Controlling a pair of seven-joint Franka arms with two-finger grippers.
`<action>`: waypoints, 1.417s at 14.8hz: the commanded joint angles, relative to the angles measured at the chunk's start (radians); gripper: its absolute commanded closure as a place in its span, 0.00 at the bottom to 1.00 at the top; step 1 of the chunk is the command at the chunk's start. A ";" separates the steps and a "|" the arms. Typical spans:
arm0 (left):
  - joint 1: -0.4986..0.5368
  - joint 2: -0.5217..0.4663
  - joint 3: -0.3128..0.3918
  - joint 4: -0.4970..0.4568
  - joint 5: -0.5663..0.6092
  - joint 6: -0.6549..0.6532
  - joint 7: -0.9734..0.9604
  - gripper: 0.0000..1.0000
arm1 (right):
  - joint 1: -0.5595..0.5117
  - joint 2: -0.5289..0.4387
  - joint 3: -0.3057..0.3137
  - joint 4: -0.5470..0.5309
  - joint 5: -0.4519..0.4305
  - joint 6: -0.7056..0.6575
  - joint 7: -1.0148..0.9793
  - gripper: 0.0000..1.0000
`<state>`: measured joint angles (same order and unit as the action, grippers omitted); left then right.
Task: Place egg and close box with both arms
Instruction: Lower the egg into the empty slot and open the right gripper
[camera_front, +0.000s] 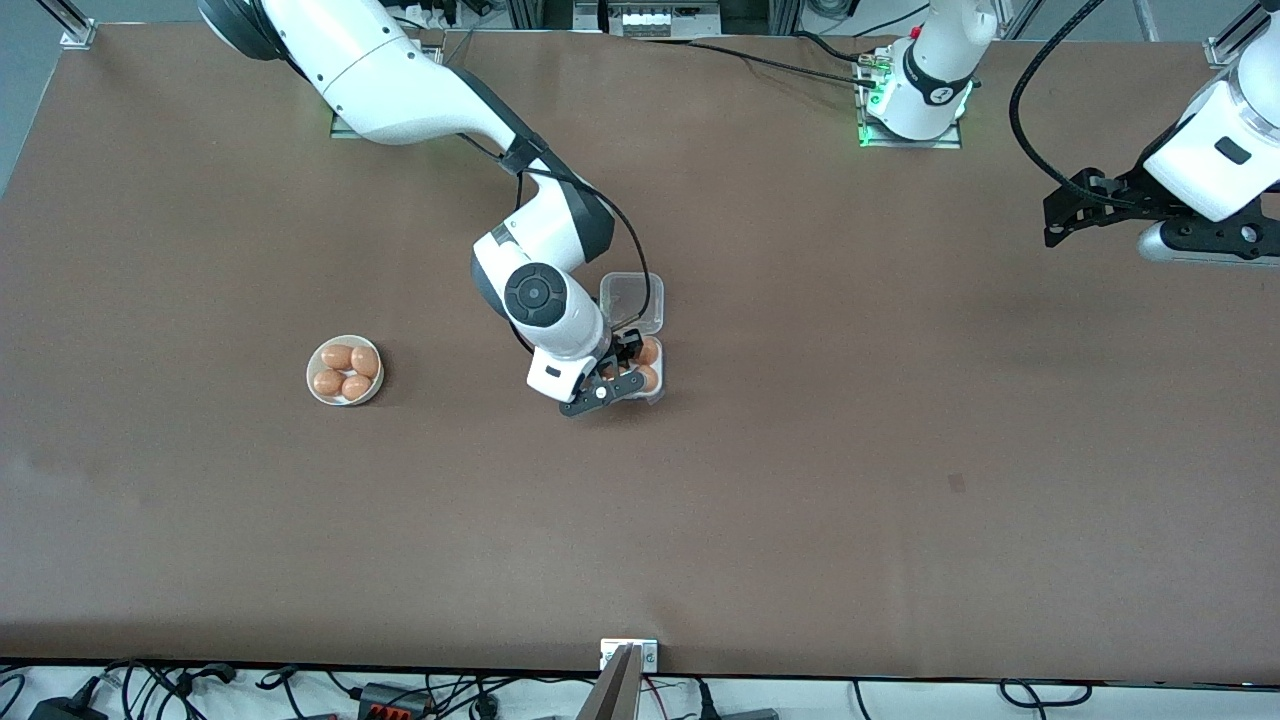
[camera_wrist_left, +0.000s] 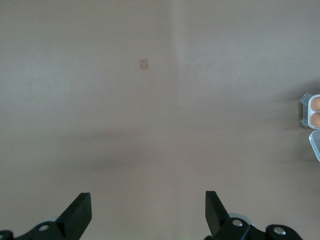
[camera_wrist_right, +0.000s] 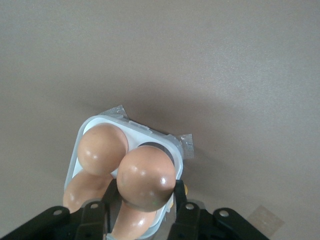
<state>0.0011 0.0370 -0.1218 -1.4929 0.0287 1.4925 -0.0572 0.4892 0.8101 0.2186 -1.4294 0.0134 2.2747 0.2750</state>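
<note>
The egg box (camera_front: 655, 322) lies open mid-table, with its clear lid (camera_front: 632, 298) folded back toward the robots' bases. My right gripper (camera_front: 618, 368) is low over the base. In the right wrist view it (camera_wrist_right: 145, 194) is shut on an orange-brown egg (camera_wrist_right: 146, 176), held over a cell of the box (camera_wrist_right: 80, 142). Three other eggs lie in the box, one (camera_wrist_right: 101, 148) beside the held egg. My left gripper (camera_front: 1056, 218) waits open and empty, high over the left arm's end of the table (camera_wrist_left: 146, 211). The box (camera_wrist_left: 303, 111) shows at the edge of the left wrist view.
A round white bowl (camera_front: 314, 385) holding several eggs stands on the table toward the right arm's end, level with the box. A small tape mark (camera_front: 957, 484) lies on the brown tabletop nearer the front camera, toward the left arm's end.
</note>
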 joint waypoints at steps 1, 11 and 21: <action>0.008 0.014 -0.002 0.031 -0.013 -0.021 0.014 0.00 | 0.014 0.015 -0.004 0.018 0.002 0.020 0.026 0.71; 0.007 0.014 -0.002 0.031 -0.013 -0.021 0.013 0.00 | 0.002 -0.023 -0.005 0.024 0.007 0.005 0.090 0.00; 0.003 0.056 -0.010 0.034 -0.013 -0.133 0.010 0.00 | -0.185 -0.169 -0.025 0.024 -0.018 -0.243 0.073 0.00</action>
<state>0.0008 0.0450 -0.1233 -1.4933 0.0287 1.4034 -0.0572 0.3880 0.7029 0.1827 -1.3912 0.0096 2.1222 0.3503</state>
